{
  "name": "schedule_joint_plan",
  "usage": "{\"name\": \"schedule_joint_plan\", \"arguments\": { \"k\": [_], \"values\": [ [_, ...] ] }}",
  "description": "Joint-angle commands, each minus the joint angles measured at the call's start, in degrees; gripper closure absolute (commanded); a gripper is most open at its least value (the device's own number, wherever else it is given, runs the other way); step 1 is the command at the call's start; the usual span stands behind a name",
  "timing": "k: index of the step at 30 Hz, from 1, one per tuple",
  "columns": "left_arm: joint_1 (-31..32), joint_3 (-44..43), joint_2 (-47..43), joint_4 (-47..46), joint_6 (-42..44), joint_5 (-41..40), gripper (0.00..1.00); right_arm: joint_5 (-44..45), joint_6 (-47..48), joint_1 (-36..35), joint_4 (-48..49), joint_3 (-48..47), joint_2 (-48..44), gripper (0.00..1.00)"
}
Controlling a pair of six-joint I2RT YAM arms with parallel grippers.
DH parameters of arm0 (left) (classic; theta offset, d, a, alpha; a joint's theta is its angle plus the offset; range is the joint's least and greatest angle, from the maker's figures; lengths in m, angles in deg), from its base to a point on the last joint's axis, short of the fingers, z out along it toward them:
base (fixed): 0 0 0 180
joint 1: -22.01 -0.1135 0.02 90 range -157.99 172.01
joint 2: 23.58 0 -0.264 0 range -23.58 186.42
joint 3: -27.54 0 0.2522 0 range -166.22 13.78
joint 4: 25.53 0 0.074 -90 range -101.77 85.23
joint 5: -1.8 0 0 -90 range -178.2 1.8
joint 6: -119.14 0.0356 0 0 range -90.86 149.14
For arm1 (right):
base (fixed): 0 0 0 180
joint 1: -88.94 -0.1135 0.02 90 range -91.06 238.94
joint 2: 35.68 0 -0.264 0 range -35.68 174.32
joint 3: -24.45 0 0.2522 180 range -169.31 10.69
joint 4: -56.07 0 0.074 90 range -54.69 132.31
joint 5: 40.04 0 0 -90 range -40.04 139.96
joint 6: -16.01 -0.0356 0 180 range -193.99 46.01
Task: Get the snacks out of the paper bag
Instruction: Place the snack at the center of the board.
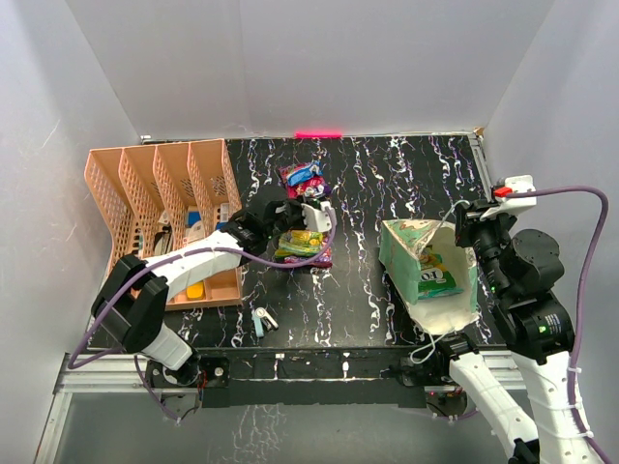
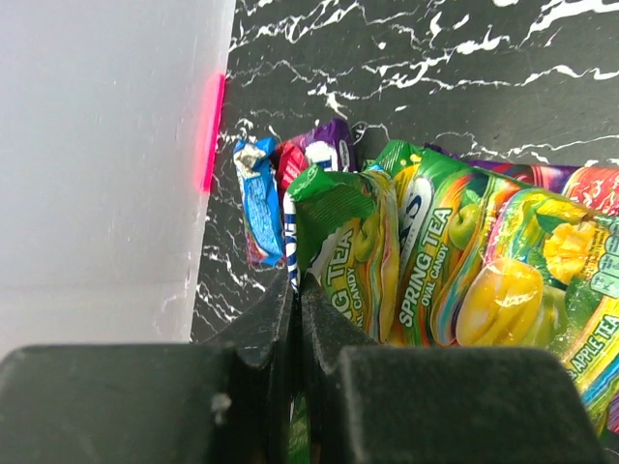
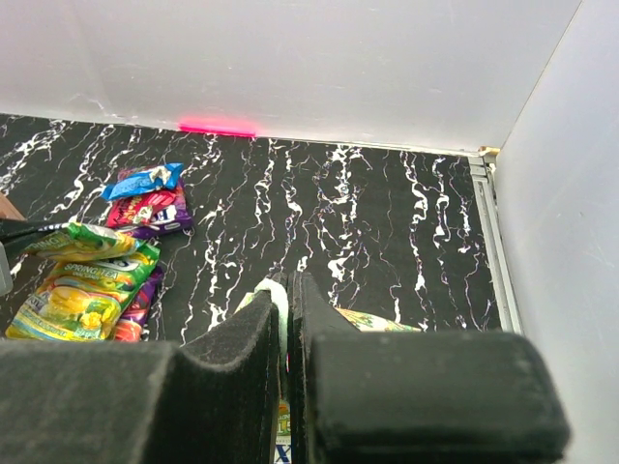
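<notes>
The cream paper bag (image 1: 418,239) stands at the right of the table with its mouth open; something green (image 1: 437,279) shows inside it, print or packet I cannot tell. My right gripper (image 1: 467,225) is shut on the bag's white handle. Several snacks lie at mid-table: a blue and purple pair (image 1: 302,175) and a pile of green, yellow and purple packets (image 1: 302,247). My left gripper (image 1: 296,223) is shut on the edge of a green Spring Tea packet (image 2: 340,242) at the top of that pile. The blue packet (image 2: 257,201) and the purple one (image 2: 327,145) lie beyond it.
An orange slotted tray (image 1: 155,179) with small items stands at the left, beside my left arm. A small white and teal item (image 1: 263,320) lies near the front edge. White walls close in the table on three sides, with a pink light mark (image 1: 319,133) on the back one.
</notes>
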Motion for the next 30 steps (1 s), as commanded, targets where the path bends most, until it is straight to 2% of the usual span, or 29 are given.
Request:
{"name": "schedule_joint_plan", "arguments": {
  "k": [1, 9, 18, 23, 26, 30],
  "values": [
    [-0.3, -0.6, -0.9, -3.8, 2.7, 5.9, 1.00, -0.3, -0.1, -0.1, 5.6, -1.3, -0.5, 0.93],
    [0.0, 1.2, -0.7, 1.7, 0.8, 9.7, 1.00, -1.1, -0.6, 0.0, 5.5, -1.8, -0.6, 0.93],
    [0.5, 1.6, -1.0, 11.6, -6.4, 15.3, 1.00, -1.7, -0.9, 0.0, 5.8, -1.8, -0.2, 0.93],
    [1.2, 2.7, -0.6, 12.1, -9.2, 17.3, 1.00, -1.6, -0.9, -0.1, 5.9, -1.6, -0.5, 0.93],
    [1.6, 0.5, 1.7, 15.8, -10.1, 17.5, 0.98, -1.8, -0.8, -0.1, 5.9, -1.4, -0.5, 0.93],
    [1.6, 1.8, 2.0, 14.5, -11.6, 17.8, 0.96, -1.4, -0.8, -0.1, 5.7, -1.5, -0.8, 0.93]
  ]
}}
